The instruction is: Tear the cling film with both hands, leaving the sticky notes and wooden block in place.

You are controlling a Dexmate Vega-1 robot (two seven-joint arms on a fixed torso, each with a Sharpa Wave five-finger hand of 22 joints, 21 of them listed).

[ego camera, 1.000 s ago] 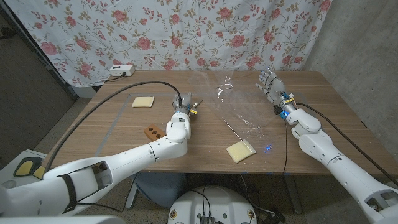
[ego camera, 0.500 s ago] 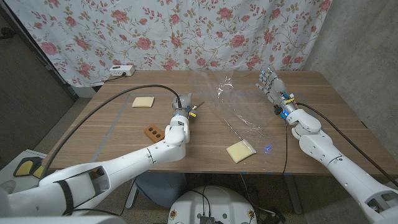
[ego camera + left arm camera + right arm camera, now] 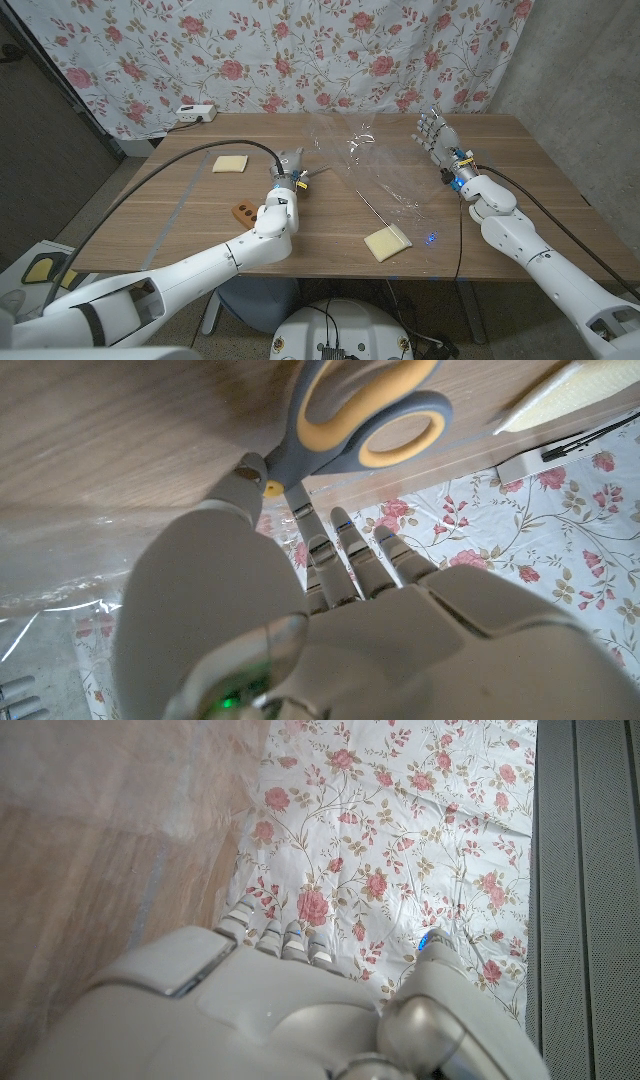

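A crumpled sheet of clear cling film point(image 3: 385, 175) lies across the middle of the table, and part of it point(image 3: 60, 595) is seen in the left wrist view. One yellow sticky-note pad point(image 3: 230, 163) sits at the left rear; another point(image 3: 386, 242) lies near the front, partly under the film. The small brown wooden block point(image 3: 245, 211) is left of centre. My left hand point(image 3: 288, 163) hovers just left of the film, its fingers point(image 3: 350, 555) straight and holding the scissors. My right hand point(image 3: 434, 132) stands upright past the film's right edge, its fingers spread and its palm side in the right wrist view.
Scissors with yellow and grey handles point(image 3: 365, 420) are held in my left hand point(image 3: 300, 620), small in the head view point(image 3: 306, 177). A white power strip point(image 3: 195, 114) sits at the back left edge. A floral curtain point(image 3: 300, 50) hangs behind the table.
My left hand has moved a little to the left, away from the film's left edge. The right hand and the film have not moved.
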